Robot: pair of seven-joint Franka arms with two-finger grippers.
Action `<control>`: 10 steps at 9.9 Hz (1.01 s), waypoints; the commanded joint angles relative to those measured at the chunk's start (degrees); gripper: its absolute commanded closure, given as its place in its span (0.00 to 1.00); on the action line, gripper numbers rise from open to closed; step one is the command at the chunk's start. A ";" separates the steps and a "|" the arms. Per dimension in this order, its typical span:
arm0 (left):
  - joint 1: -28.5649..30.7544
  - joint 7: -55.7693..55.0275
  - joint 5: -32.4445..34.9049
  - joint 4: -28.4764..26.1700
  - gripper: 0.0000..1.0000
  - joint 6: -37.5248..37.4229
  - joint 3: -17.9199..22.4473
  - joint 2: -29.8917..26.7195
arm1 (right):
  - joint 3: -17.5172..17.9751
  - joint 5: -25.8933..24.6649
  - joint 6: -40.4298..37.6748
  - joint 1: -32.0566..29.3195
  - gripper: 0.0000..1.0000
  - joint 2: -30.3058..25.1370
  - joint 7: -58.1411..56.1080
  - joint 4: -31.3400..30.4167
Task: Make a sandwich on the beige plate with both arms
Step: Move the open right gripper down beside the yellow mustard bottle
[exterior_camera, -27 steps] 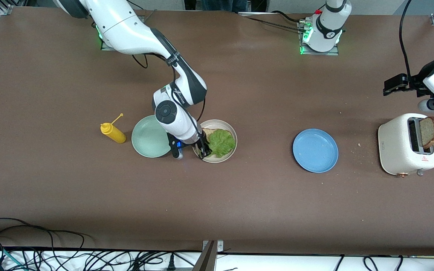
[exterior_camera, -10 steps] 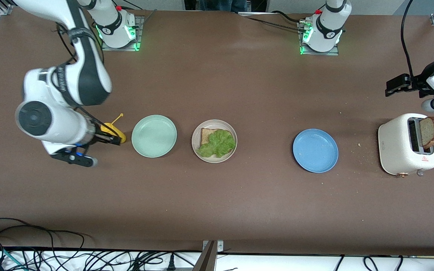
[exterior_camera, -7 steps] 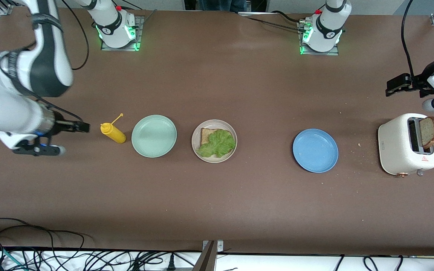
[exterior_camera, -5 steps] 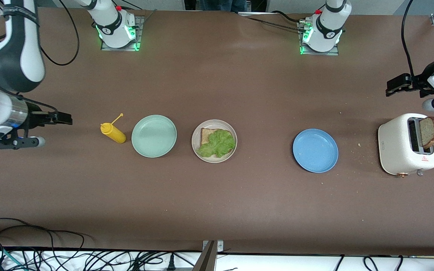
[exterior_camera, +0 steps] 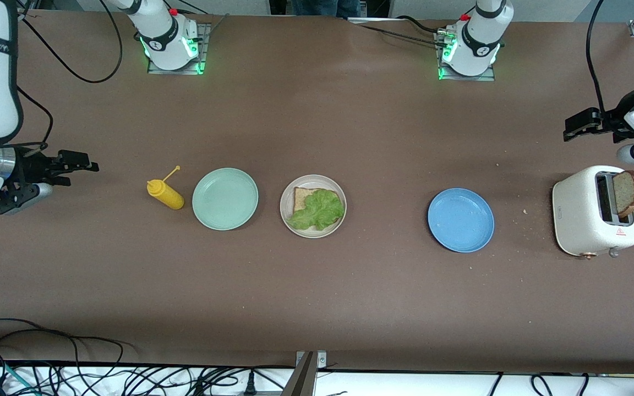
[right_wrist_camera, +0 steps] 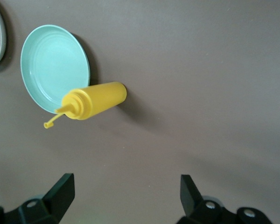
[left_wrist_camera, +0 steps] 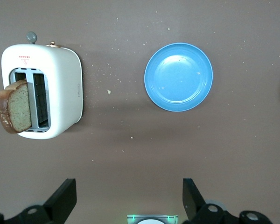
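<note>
Front view: beige plate mid-table between mint green plate and blue plate, carrying one bread slice under lettuce leaf. Left wrist view: toaster from above, second bread slice sticking out of slot; right wrist view: yellow squeeze bottle. Right gripper spread wide, empty, over bare table at right arm's end; left gripper likewise wide, empty, hovering above toaster area.

No legible text anywhere. Only a small red mark with tiny unreadable print on the white toaster. Faint embossed logo there too, illegible.
</note>
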 commanded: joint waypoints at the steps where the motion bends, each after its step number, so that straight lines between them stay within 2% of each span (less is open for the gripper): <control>1: 0.29 -0.70 0.06 0.81 0.00 -0.13 -0.29 0.57 | 0.08 5.67 5.79 -0.50 0.00 -0.87 -10.40 -6.32; 2: 0.29 -0.70 0.06 0.81 0.00 -0.13 -0.29 0.66 | 0.08 9.62 7.13 -1.03 0.00 -0.26 -17.77 -7.73; 6: 0.29 -0.70 0.06 0.81 0.00 -0.04 -0.29 0.75 | 0.08 19.48 6.52 -2.87 0.00 3.69 -46.68 -7.84; 10: 0.29 -0.79 0.06 0.81 0.00 -0.13 -0.29 0.75 | 0.17 30.11 6.08 -4.11 0.00 8.17 -70.34 -8.88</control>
